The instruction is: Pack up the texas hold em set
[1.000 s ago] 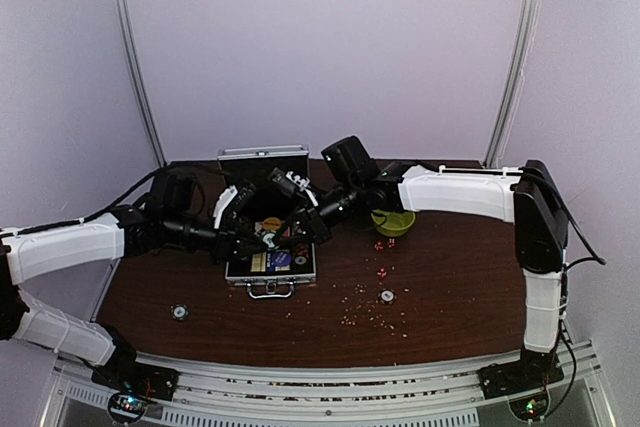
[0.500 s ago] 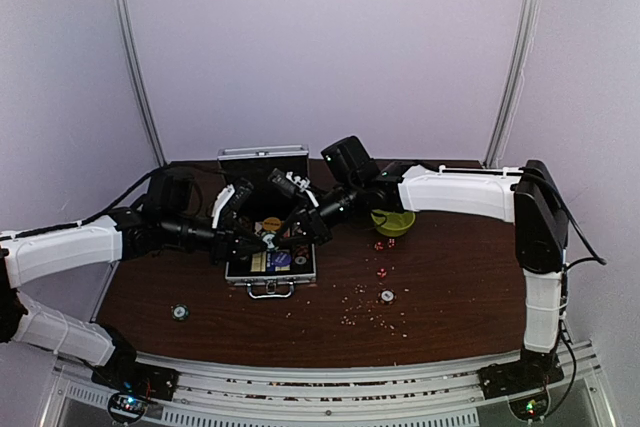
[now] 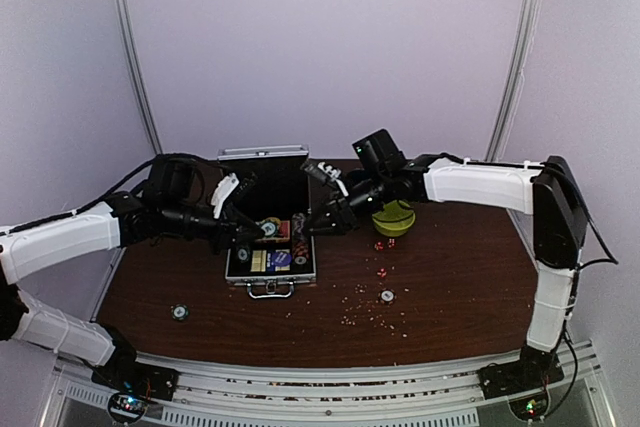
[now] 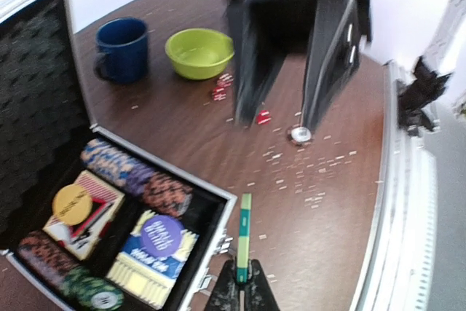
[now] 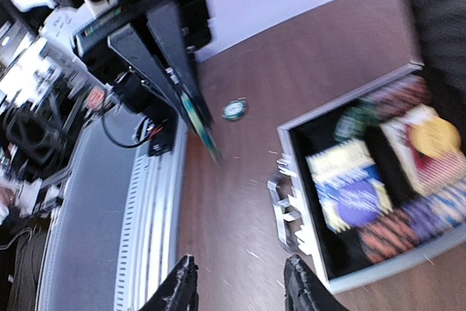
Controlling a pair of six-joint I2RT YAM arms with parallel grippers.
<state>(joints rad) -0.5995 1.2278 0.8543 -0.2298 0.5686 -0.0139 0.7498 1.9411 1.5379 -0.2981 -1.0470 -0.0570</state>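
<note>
The silver briefcase lies open, lid up, at the table's middle left. In the left wrist view it holds rows of poker chips, a red card box and a blue card box. My left gripper is shut on a green chip, held edge-on just past the case's front rim. My right gripper is open and empty at the case's right edge; its fingers hang above bare table. Red dice lie right of the case.
A yellow-green bowl and a dark blue mug stand at the back right. Loose chips lie on the table at the front left and front right. Small pale crumbs are scattered at the front right.
My right gripper has pulled back to the right, off the open case. My left gripper has shifted slightly, still holding the green chip.
</note>
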